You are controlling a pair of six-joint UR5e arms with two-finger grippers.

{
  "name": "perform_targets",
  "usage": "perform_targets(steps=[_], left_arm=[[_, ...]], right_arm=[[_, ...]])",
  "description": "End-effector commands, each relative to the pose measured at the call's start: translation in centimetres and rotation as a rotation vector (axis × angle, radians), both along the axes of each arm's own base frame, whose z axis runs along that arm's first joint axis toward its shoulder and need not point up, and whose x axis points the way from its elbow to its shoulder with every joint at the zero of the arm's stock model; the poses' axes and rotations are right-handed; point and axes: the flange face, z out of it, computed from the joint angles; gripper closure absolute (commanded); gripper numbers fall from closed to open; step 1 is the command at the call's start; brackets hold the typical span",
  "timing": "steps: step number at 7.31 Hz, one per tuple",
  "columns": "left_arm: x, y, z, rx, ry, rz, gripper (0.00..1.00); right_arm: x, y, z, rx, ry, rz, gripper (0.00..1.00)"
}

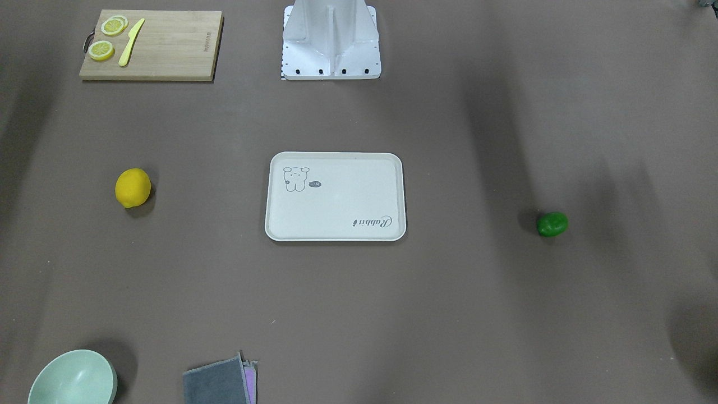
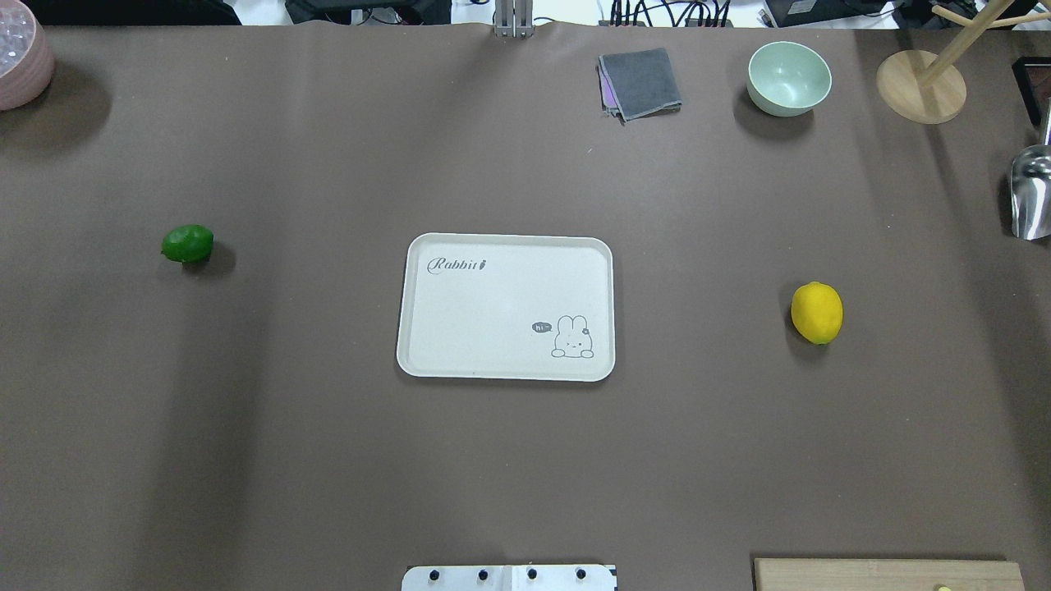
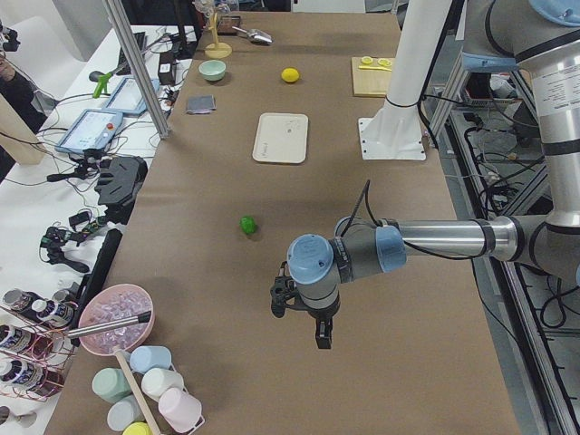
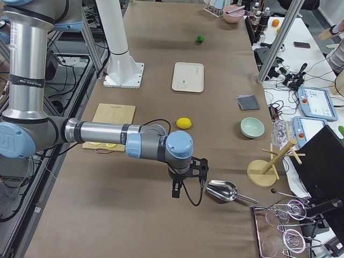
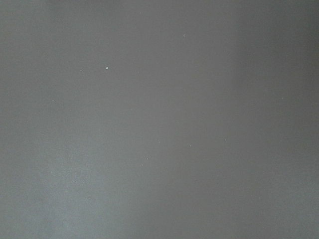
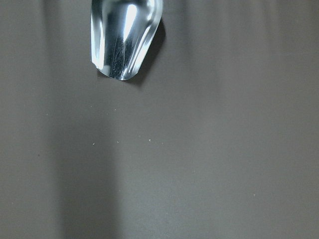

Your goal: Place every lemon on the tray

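The yellow lemon [image 1: 133, 188] [image 2: 817, 312] lies on the brown table on the robot's right side, well clear of the tray. The green lemon [image 1: 552, 224] [image 2: 187, 244] lies on the robot's left side. The cream tray [image 1: 336, 207] [image 2: 493, 312] with the rabbit drawing sits at the table's middle with nothing on it. My left gripper [image 3: 299, 322] hovers over bare table, nearer the table's end than the green lemon [image 3: 248, 224]. My right gripper [image 4: 188, 183] hovers beyond the yellow lemon [image 4: 184, 123], next to a metal scoop. Both are open.
A bamboo cutting board [image 1: 151, 45] with lemon slices [image 1: 112, 25] and a yellow knife [image 1: 130, 42] lies near the robot base [image 1: 331, 45]. A green bowl [image 2: 788, 78], grey cloth [image 2: 640, 82], wooden stand [image 2: 920, 86], metal scoop [image 6: 124, 37] and pink bowl [image 2: 20, 57] line the edges.
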Motion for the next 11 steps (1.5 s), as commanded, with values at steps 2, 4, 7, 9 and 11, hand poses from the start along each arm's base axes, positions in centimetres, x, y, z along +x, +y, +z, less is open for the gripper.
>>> perform_targets(steps=[2,4,7,9,11], left_arm=[[0.1,0.0,0.6,-0.016,0.001,-0.002,0.02],[-0.2,-1.3,-0.5,0.003,0.000,-0.013,0.02],[1.3,-7.7,-4.8,-0.017,-0.006,-0.043,0.03],[5.7,-10.9,-7.4,-0.042,-0.022,-0.027,0.03],[12.5,-14.3,-11.2,-0.056,-0.041,-0.013,0.03]], right_arm=[[-0.1,-0.1,-0.1,0.004,0.000,-0.001,0.01],[-1.5,-0.7,-1.9,-0.001,-0.005,0.013,0.01],[-6.2,-1.7,-6.0,0.047,-0.038,-0.056,0.01],[-10.6,-2.8,-10.2,0.046,-0.053,-0.064,0.01],[-16.1,-4.2,-14.6,0.063,-0.078,-0.108,0.01]])
